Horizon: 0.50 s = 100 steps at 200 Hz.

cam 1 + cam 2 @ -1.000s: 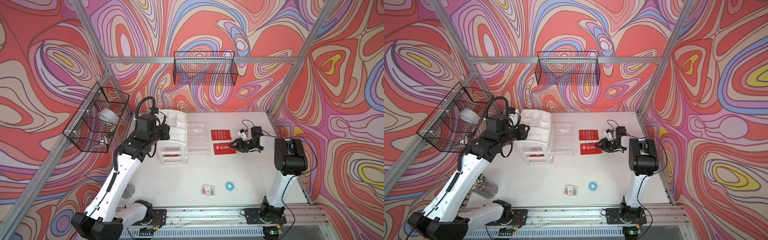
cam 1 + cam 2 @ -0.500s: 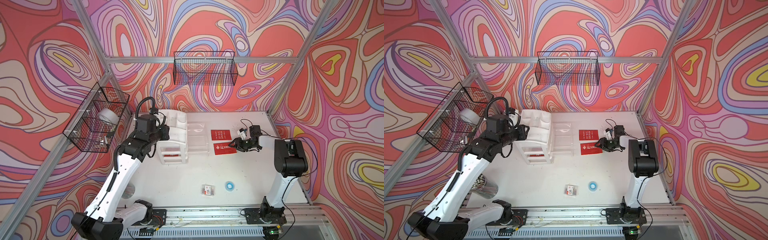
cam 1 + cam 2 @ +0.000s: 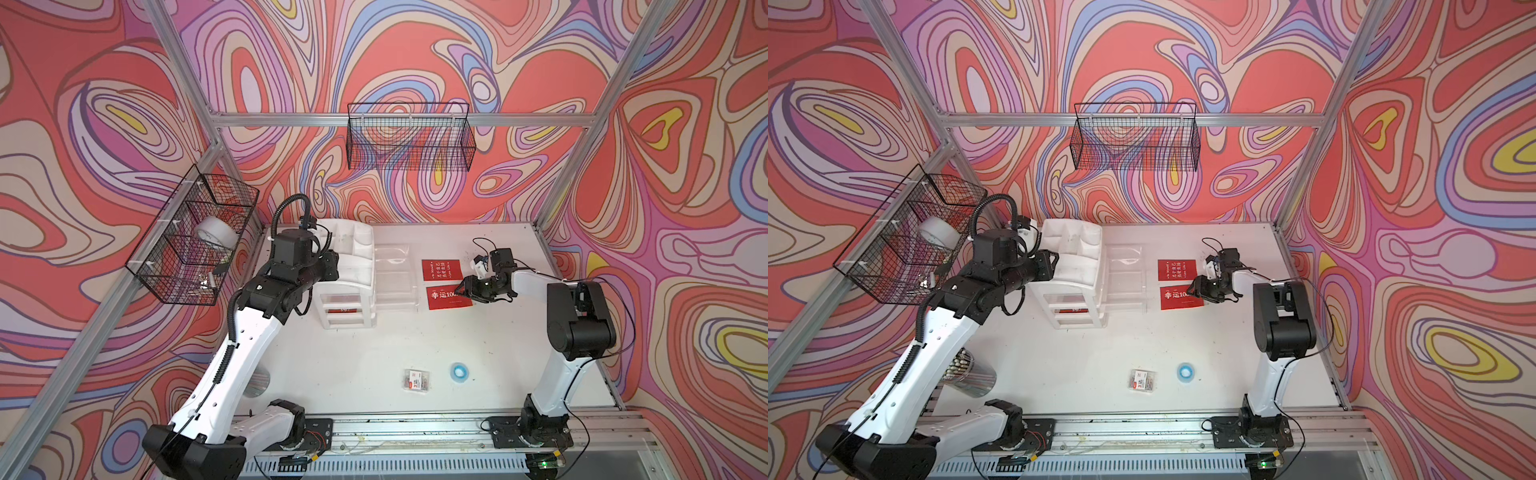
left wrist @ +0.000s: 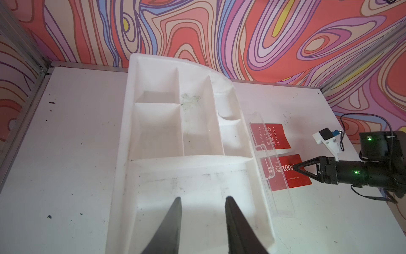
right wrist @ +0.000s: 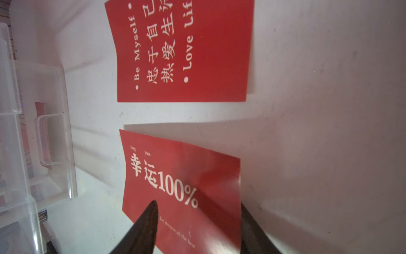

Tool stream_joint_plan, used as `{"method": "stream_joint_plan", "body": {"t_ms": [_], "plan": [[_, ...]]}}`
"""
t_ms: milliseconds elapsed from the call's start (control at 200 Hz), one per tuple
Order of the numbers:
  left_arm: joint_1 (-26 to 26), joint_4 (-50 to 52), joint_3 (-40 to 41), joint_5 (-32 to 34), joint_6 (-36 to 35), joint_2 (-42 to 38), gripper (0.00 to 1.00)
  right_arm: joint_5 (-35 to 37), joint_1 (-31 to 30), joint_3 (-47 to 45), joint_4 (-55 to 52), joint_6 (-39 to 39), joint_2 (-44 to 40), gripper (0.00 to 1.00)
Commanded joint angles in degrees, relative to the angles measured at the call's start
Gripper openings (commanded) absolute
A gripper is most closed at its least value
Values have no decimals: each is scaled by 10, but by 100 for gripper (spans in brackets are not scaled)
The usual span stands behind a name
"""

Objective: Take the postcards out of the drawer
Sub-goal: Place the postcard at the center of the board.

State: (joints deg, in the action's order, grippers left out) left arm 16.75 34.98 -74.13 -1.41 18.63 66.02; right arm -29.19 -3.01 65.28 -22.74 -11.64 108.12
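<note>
Well, the 100% postcard (image 3: 444,300) lies face up on the table (image 3: 374,345), toward its far edge and just right of the pulled-out clear drawer (image 3: 395,291). The Be Myself postcard (image 3: 441,269) lies just beyond it, closer to the far edge, with a narrow strip of bare table between the two. The right gripper (image 3: 459,288) reaches in low from the table's right side over the right-hand end of the 100% postcard. It has let go, with its jaws parted. In the right wrist view the dark fingertips (image 5: 149,220) stand either side of the small lettering under "100%", and the slightly curled card lies beneath the gap. A third postcard (image 3: 343,309) shows only as a red strip in a lower tier of the white organizer (image 3: 353,249), which stands near the table's far-left corner. The left gripper (image 4: 203,199) sits over the organizer's top, jaws apart, with nothing between them that I can make out
</note>
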Motion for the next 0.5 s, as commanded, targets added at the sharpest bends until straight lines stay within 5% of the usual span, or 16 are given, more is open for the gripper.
{"method": "stream_joint_plan", "body": {"t_ms": [0,496], "plan": [[-6,22,3,8,-4,-10,36,61,-14,19,-20,3,-26,56],[-7,26,-2,7,-4,-5,36,125,-50,27,-38,5,-34,61]]}}
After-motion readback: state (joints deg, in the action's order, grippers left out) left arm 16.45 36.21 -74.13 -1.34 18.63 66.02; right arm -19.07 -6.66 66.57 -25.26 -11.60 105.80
